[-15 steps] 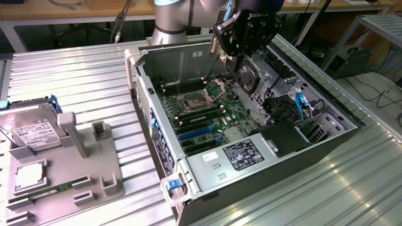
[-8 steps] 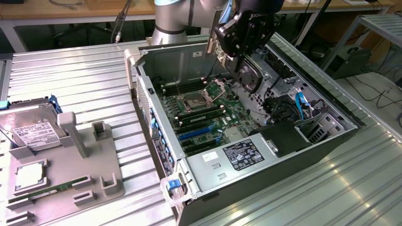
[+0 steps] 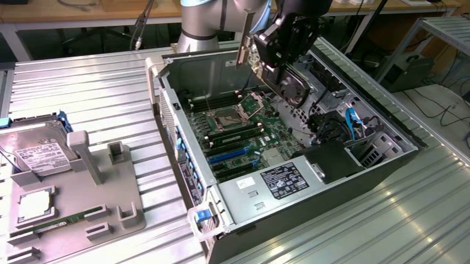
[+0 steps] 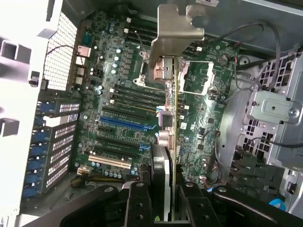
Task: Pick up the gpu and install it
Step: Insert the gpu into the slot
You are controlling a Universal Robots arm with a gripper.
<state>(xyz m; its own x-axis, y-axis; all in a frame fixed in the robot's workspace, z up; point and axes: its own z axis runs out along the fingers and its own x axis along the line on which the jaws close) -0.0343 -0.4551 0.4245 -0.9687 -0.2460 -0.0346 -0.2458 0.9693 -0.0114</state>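
Clamped on one edge of the gpu (image 4: 174,113), the gripper (image 4: 163,201) holds the card on edge in the air above the motherboard (image 3: 235,126) of an open computer case (image 3: 316,220) lying on the ribbed metal desk (image 3: 96,99). The card's pale metal bracket (image 4: 177,33) shows at one end. The card appears to hang clear of the blue expansion slots (image 4: 125,124), though the angle leaves that uncertain. A hard drive (image 3: 41,154) rests in a grey holder (image 3: 96,203) at the exterior view's left.

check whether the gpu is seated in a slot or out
Out. The gpu is held edge-on by the gripper above the motherboard; the blue slot lies bare.
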